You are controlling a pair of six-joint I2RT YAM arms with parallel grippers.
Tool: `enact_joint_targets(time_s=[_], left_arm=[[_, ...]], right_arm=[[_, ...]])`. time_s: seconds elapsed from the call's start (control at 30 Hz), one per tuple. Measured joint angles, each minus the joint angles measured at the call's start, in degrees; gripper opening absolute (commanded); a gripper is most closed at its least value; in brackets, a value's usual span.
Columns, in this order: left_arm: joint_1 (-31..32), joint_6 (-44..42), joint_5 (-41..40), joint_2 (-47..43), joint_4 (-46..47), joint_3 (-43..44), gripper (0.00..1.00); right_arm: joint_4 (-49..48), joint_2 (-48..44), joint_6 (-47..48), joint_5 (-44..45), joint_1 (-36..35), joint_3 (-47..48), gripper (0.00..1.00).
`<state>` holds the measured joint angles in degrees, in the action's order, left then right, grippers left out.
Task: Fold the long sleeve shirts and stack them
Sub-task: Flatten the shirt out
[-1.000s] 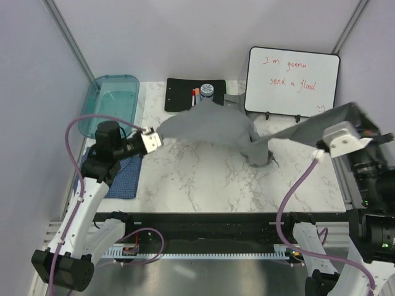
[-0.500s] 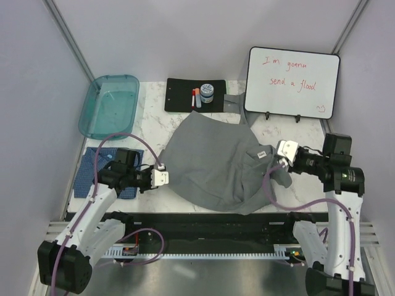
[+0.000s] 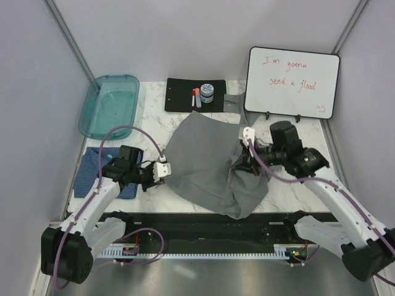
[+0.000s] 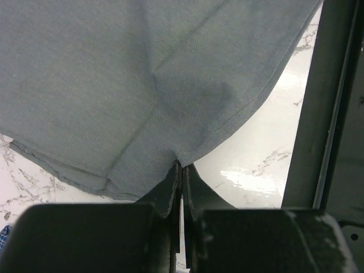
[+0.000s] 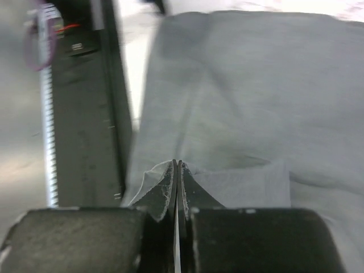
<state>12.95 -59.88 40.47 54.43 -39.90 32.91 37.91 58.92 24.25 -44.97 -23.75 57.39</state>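
Swung the right jaws inward since half a second ago, from the grey shirt's right side to nearer its middle, dragging a fold of cloth along. Barely shifted the left jaws.

Holding both sets of jaws pressed fully together on grey cloth: the left on the hem at the shirt's left edge, the right on a doubled-over edge. Keeping the grey shirt spread mid-tabletop, its near corner reaching the front edge.

Probably folding the right side across. To do it well: lay the carried edge down flat and square to the left hem, keep the left pinch taut as an anchor, and let go only once nothing bunches.

Mind the whiteboard (image 3: 293, 74) close behind the right arm, and the black mat (image 3: 182, 95) with its small jar (image 3: 207, 92) just beyond the shirt's far edge. Leave alone the blue shirt (image 3: 92, 166) beside the left arm and the teal tray (image 3: 111, 108), well apart at far left.
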Motion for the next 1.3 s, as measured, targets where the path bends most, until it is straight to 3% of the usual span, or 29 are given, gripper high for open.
enact_joint_targets(time_s=[0.07, 0.1, 0.13, 0.2, 0.27, 0.37, 0.43, 0.47, 0.6, 0.73, 0.9, 1.03, 1.1, 1.13, 1.17, 1.23, 1.27, 1.3], left_arm=[[0.0, 2.0, 0.0, 0.0, 1.3, 0.0, 0.02], [0.0, 2.9, 0.1, 0.0, 1.8, 0.0, 0.02], [0.0, 3.6, 0.1, 0.0, 2.3, 0.0, 0.02], [0.0, 5.2, 0.2, 0.3, 3.2, 0.0, 0.17], [0.0, 6.7, 0.2, 0.8, 4.1, 0.0, 0.27], [0.0, 8.5, 0.2, 1.0, 4.5, 0.0, 0.31], [0.0, 9.4, 0.2, 0.9, 4.5, 0.2, 0.32], [0.0, 9.7, 0.2, 0.9, 4.5, 0.4, 0.33], [0.0, 12.4, -0.4, 1.8, 5.7, 3.6, 0.36], [0.1, 15.4, -4.0, 9.9, 8.7, 10.8, 0.42], [1.0, 18.3, -10.7, 21.9, 11.1, 17.6, 0.43], [2.2, 19.5, -14.6, 25.8, 11.3, 20.7, 0.43], [2.8, 19.6, -16.4, 26.7, 11.4, 21.9, 0.43], [3.1, 19.6, -16.8, 26.9, 11.5, 22.2, 0.44], [3.4, 19.6, -17.4, 27.3, 11.5, 22.5, 0.43], [4.0, 19.8, -18.0, 28.3, 11.7, 23.1, 0.41], [4.2, 19.8, -18.3, 28.8, 11.7, 23.3, 0.4], [4.5, 19.8, -18.6, 29.5, 11.8, 23.6, 0.37]], right_arm=[[0.2, -3.9, -1.0, -0.5, -5.6, -2.9, 0.04], [0.7, -4.6, -0.8, -0.5, -6.9, -3.7, 0.18], [1.3, -5.2, -0.3, -0.2, -8.9, -4.6, 0.36], [3.2, -4.1, 1.5, 1.0, -12.9, -5.3, 0.98], [5.7, -0.9, 4.9, 3.7, -17.2, -5.2, 0.98], [10.9, 5.1, 9.5, 11.1, -20.4, -3.0, 0.93], [13.4, 7.4, 11.4, 14.3, -17.8, -0.3, 0.81], [13.7, 7.7, 12.0, 15.0, -14.4, 1.2, 0.71], [13.3, 12.2, 10.3, 18.0, 2.3, 9.5, 0.55], [10.0, 24.9, 4.7, 20.9, 5.7, 16.8, 0.5], [9.2, 38.1, -0.7, 24.3, 5.5, 17.8, 0.48], [9.7, 42.9, -3.0, 27.2, 5.5, 18.0, 0.47], [10.1, 43.5, -3.8, 28.0, 5.5, 18.1, 0.41], [10.3, 43.5, -4.0, 28.3, 5.5, 18.1, 0.36], [10.7, 43.5, -4.3, 28.4, 5.5, 18.2, 0.23], [11.4, 43.5, -4.5, 28.4, 5.6, 18.2, 0.07], [11.8, 43.5, -4.3, 28.4, 5.7, 18.2, 0.0], [12.6, 43.4, -4.3, 28.3, 5.9, 18.2, 0.0]])
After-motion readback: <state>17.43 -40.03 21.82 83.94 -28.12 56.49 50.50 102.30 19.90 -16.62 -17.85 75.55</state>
